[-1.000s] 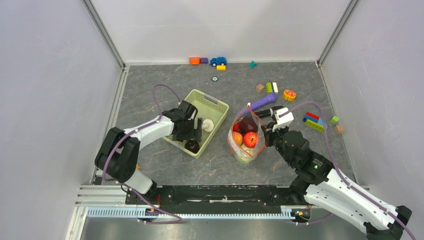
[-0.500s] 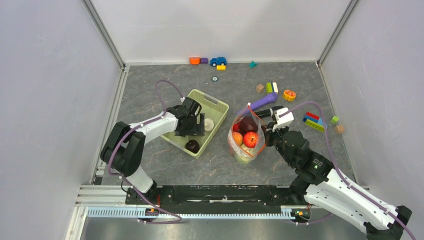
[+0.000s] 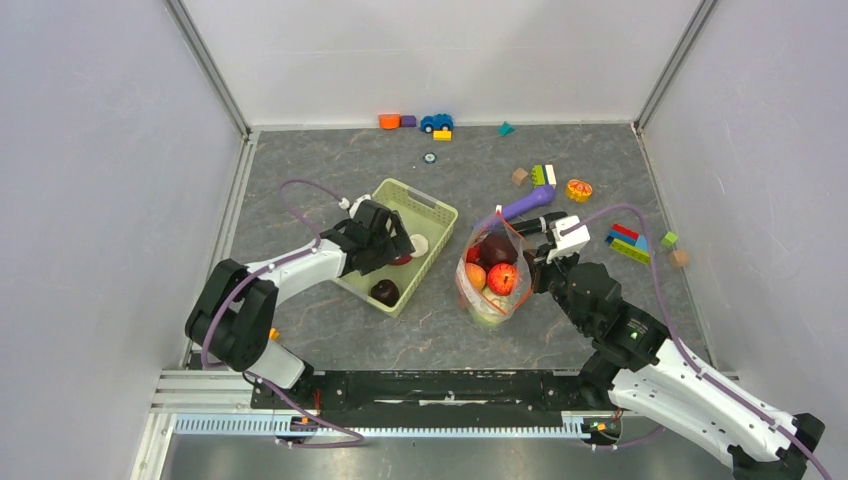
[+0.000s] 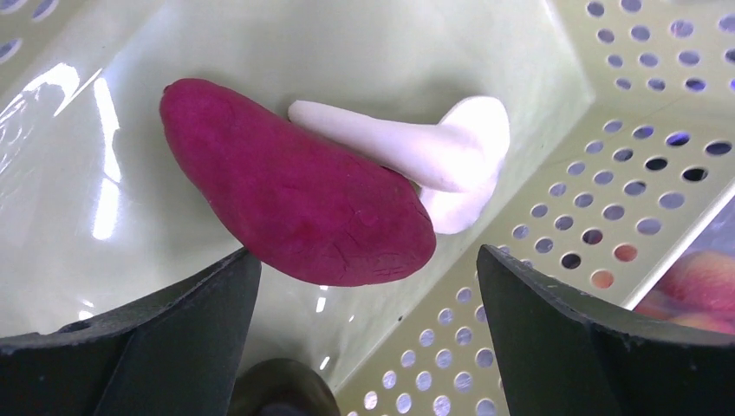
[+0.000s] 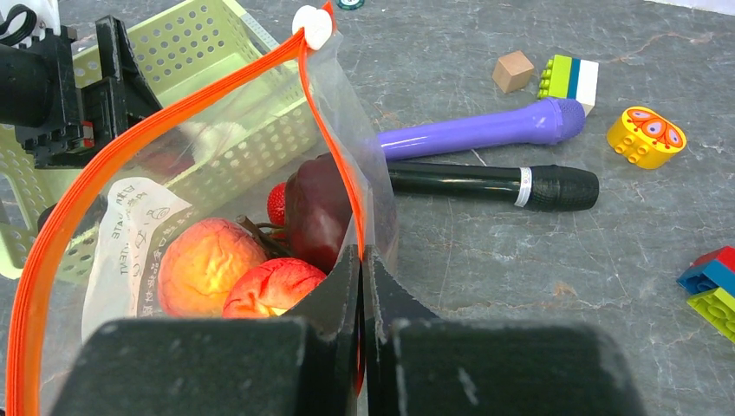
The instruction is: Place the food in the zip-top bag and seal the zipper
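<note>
left jaws are hanging in the green basket (image 3: 432,208) in the top view, while the zip-top bag (image 3: 488,290) is standing on the desk (image 3: 340,330) holding apples (image 3: 501,277). in the left wrist view they are gaping wide, with a purple piece (image 4: 295,186) lying between them, just ahead, touching a white mushroom (image 4: 433,156). in the right wrist view the right jaws are pinching tight on the bag's rim with the zipper (image 5: 130,147) hanging open, so filling is looking part done and sealing not begun.

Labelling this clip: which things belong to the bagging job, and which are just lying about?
Job: zip-top bag, zipper, peach apple, red apple, magenta piece, white mushroom piece, green basket.
Lying about: purple microphone, black microphone, yellow butterfly brick, building blocks, toy car.
</note>
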Available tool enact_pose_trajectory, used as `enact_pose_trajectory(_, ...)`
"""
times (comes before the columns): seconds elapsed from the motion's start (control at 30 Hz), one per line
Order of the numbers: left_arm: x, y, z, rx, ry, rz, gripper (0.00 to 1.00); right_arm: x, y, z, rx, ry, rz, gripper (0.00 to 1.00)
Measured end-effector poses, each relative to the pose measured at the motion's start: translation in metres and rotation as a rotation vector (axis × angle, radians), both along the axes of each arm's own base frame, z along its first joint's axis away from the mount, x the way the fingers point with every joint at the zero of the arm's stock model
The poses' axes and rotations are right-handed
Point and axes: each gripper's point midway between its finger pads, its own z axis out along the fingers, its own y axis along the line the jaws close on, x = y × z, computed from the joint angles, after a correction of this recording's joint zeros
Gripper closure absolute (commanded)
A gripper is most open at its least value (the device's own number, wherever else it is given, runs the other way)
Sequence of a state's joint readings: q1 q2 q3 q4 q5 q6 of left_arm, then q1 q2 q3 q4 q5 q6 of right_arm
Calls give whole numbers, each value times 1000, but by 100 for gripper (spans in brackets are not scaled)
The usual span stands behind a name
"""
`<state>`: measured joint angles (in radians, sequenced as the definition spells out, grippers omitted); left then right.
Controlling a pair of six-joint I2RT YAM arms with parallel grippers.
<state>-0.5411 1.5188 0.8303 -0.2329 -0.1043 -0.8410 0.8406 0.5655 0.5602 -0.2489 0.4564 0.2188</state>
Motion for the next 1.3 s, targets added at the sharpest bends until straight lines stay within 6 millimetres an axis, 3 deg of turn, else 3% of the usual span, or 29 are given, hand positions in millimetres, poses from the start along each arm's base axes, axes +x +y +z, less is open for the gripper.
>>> enact_pose_trajectory(0.33, 19, 13, 0, -38, -44, 243, 1, 0, 0, 0, 1, -1, 0, 98)
enact_pose_trajectory(0.4, 22, 15, -3, -34, -47, 274, 4, 0, 0, 0, 1, -1, 0, 98)
enact_pose_trajectory(0.67, 32, 16, -14, -4, -36, 313, 43, 0, 0, 0, 0, 0, 0, 98)
enact_pose_trajectory(0.9, 31, 19, -12, 7, -40, 321, 68, 0, 0, -1, 0, 0, 0, 98)
enact_pose_trajectory(1.0, 30, 24, -2, 7, -69, 324, 77, 0, 0, 0, 0, 0, 0, 98)
enact_pose_trajectory(1.1, 27, 28, 15, 1, -110, 322, 79, 0, 0, 0, 2, -2, 0, 98)
enact_pose_trajectory(1.3, 16, 24, 81, -82, -285, 275, 82, -1, -1, 1, 5, -4, 0, 98)
